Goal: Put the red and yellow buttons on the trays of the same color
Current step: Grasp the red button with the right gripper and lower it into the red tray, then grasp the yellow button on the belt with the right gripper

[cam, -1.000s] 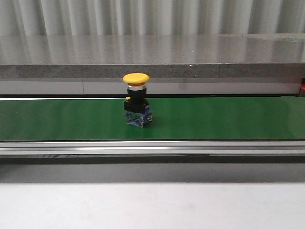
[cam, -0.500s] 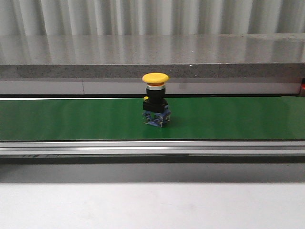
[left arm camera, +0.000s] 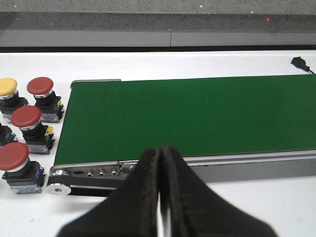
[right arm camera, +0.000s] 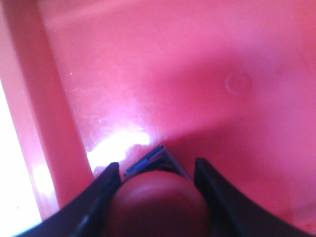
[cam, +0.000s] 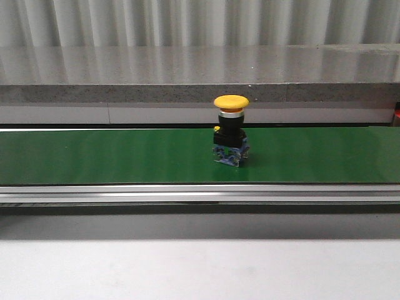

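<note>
A yellow button (cam: 231, 101) with a black body and a bluish base is seen upright on the green belt (cam: 94, 156) in the front view, a little right of the belt's middle and nearer its near edge. Behind the belt a grey stone ledge (cam: 200, 75) runs the full width, and a metal rail (cam: 200, 194) borders the belt's near side. In the right wrist view a red button (right arm camera: 158, 205) is held between the dark fingers (right arm camera: 101, 197) of the right gripper (right arm camera: 157, 173), its rounded cap filling the gap and its bluish base pointing toward the floor of a red tray (right arm camera: 197, 74); whether the base touches the tray floor cannot be judged, as the view is very close and blurred. A raised wall of the tray is visible beside the gripper. In the left wrist view the left gripper (left arm camera: 159, 163) is pressed together with nothing between its fingers, above the belt's end roller (left arm camera: 59, 187). On the white table (left arm camera: 247, 207) beside that end, three red buttons (left arm camera: 25, 118) and one yellow-capped button (left arm camera: 7, 87) are grouped upright.
</note>
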Controlling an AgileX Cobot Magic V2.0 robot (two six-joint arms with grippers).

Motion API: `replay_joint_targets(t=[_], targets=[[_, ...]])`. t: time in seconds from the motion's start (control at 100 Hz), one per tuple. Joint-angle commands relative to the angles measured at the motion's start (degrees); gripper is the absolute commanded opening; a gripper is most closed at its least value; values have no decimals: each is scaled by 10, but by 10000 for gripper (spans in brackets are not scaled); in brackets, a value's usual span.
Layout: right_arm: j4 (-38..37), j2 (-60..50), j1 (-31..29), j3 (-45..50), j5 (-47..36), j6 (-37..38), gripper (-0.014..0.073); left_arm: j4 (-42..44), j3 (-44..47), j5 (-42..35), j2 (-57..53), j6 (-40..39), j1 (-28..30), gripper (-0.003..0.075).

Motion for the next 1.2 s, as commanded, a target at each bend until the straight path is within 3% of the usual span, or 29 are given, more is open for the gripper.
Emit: replay_joint_targets(t=[0.0,0.1,0.37,0.69,1.19], targets=[[-7,-37,-4,-15,-2,-4,547,-4,-15,-42,4,-1,-6,-20],[-11,-55,-4,-15,2,-4,665,-4,-15,-42,4,-1,-6,-20],[-11,-150,-4,-15,29,-4,664,-4,-15,-42,4,-1,-6,-20],[-10,-282,6,10,123,-6,664,-4,-15,-42,4,-1,-6,-20],[-10,-420,169,204,169,-35,664,-4,-15,-42,4,-1,-6,-20]])
